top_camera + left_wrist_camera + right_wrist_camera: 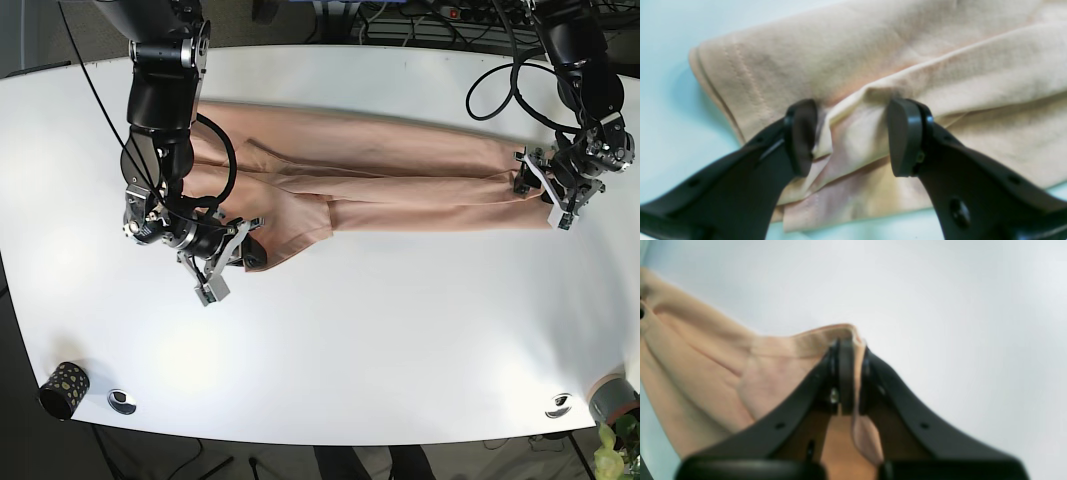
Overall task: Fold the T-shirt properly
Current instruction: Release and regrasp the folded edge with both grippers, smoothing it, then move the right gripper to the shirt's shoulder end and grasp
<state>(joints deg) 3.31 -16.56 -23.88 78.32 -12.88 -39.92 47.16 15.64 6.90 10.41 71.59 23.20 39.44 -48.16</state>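
Note:
The peach T-shirt (380, 170) lies as a long, folded band across the back half of the white table (400, 330). My left gripper (853, 133) is at its right end in the base view (535, 190). It is open, and its two pads (905, 136) straddle a raised fold of the T-shirt (873, 50). My right gripper (850, 350) is shut on a hemmed edge of the T-shirt (706, 350), with cloth pinched between the pads. In the base view that gripper (250, 250) sits at the shirt's lower left corner.
A dark patterned cup (63, 388) and a metal disc (122, 401) sit at the front left corner. Another disc (558, 405) and a plant pot (612, 400) are at the front right. Black cables (500, 85) loop over the back right of the table.

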